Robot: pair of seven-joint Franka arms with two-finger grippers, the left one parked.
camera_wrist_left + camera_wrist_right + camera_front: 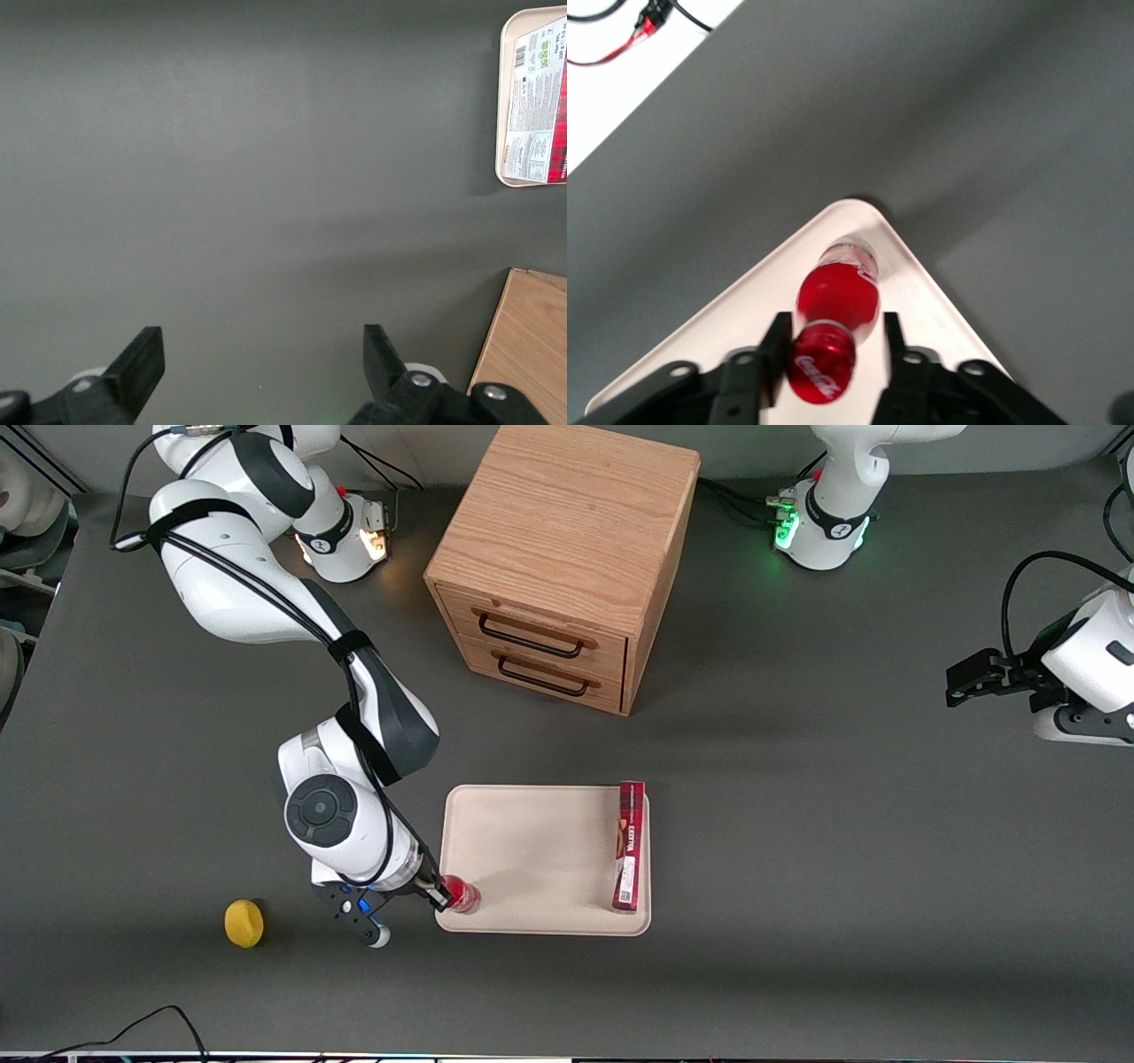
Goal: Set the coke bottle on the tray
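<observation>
The coke bottle (462, 895), small and red with a red cap, stands upright on the cream-white tray (532, 850), in the tray's corner nearest the front camera at the working arm's end. In the right wrist view the bottle (837, 301) shows from above on the tray (726, 328). My right gripper (439, 895) is over that corner, and in the wrist view the gripper (835, 320) is open. Its fingers (778, 341) flank the cap; one is at the cap's edge and the other stands apart from it.
A long flat red box (628, 846) lies on the tray along its edge toward the parked arm, and also shows in the left wrist view (545, 88). A wooden two-drawer cabinet (558, 567) stands farther from the camera. A small yellow object (244, 923) lies on the table beside the gripper.
</observation>
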